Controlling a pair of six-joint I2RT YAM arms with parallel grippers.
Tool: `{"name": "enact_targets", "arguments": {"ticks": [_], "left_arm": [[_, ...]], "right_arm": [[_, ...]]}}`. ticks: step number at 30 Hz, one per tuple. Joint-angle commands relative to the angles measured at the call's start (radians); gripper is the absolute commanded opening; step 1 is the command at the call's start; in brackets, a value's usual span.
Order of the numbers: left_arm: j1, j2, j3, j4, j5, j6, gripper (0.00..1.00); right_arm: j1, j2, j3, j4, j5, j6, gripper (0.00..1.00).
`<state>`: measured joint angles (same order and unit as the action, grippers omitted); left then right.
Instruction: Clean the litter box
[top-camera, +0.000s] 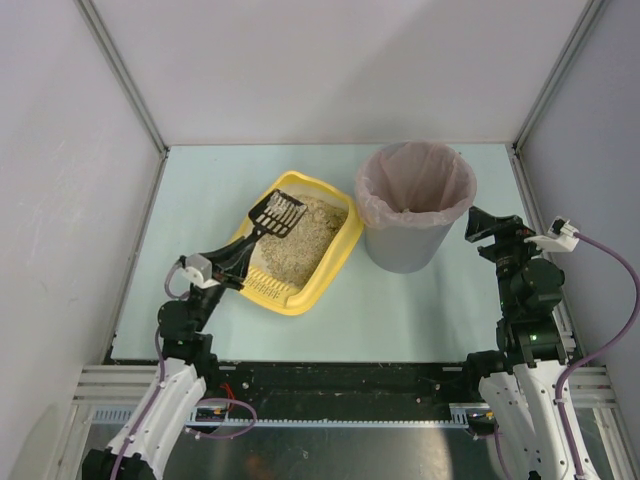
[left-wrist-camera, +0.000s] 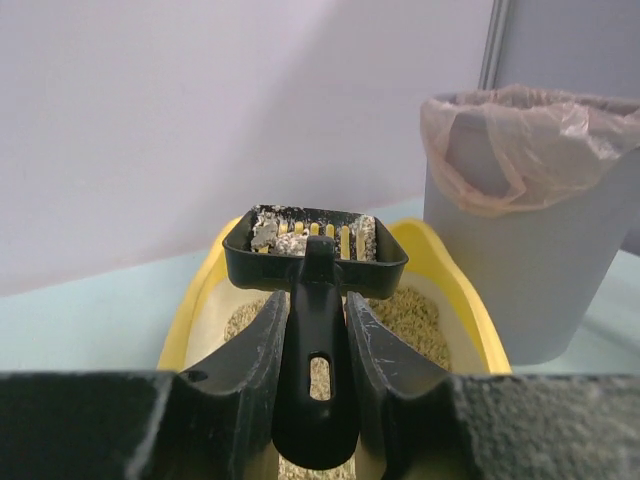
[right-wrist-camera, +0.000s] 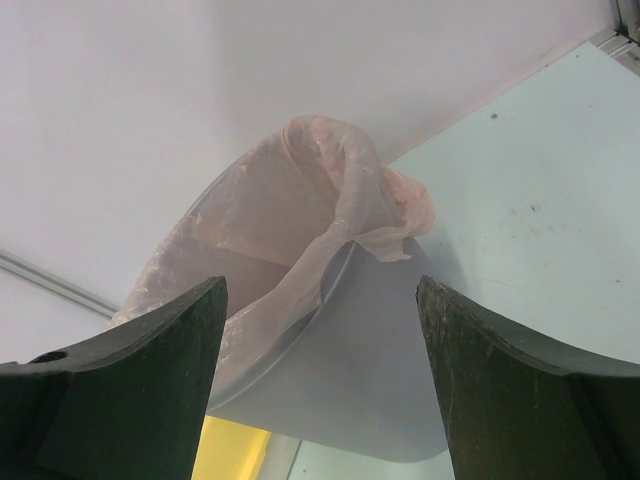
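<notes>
The yellow litter box (top-camera: 338, 262) lies left of centre, with beige litter (top-camera: 305, 240) inside. My left gripper (top-camera: 235, 262) is shut on the handle of a black slotted scoop (top-camera: 276, 213). It holds the scoop over the box, above the litter. In the left wrist view the scoop (left-wrist-camera: 315, 255) carries grey-white clumps (left-wrist-camera: 290, 240), and both sides of its handle sit against my left gripper (left-wrist-camera: 318, 310). My right gripper (top-camera: 480, 228) is open and empty, just right of the bin. In the right wrist view the right gripper (right-wrist-camera: 322, 285) faces the bin's side.
A grey round bin (top-camera: 413, 205) with a pinkish liner stands right beside the litter box; it also shows as the bin (left-wrist-camera: 530, 260) and the bin (right-wrist-camera: 340, 370). White walls enclose the pale table (top-camera: 200, 200) on three sides.
</notes>
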<state>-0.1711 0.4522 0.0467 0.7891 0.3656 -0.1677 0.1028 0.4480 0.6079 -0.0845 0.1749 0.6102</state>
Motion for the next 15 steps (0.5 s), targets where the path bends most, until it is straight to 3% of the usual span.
{"name": "enact_targets", "arguments": {"ticks": [1, 8, 11, 15], "left_arm": [[0.012, -0.055, -0.079, 0.067, 0.004, -0.035, 0.0], [0.01, -0.099, -0.09, 0.075, 0.015, -0.049, 0.0], [0.013, -0.11, -0.11, 0.078, -0.068, -0.072, 0.0], [0.007, -0.055, -0.071, 0.084, 0.044, -0.093, 0.0]], "right_arm": [[0.006, 0.011, 0.003, 0.046, -0.008, 0.01, 0.81], [0.009, 0.018, 0.003, 0.054, -0.017, 0.019, 0.8], [0.009, 0.018, 0.003, 0.052, -0.011, 0.022, 0.81], [0.011, 0.017, 0.003, 0.055, -0.014, 0.023, 0.81]]}}
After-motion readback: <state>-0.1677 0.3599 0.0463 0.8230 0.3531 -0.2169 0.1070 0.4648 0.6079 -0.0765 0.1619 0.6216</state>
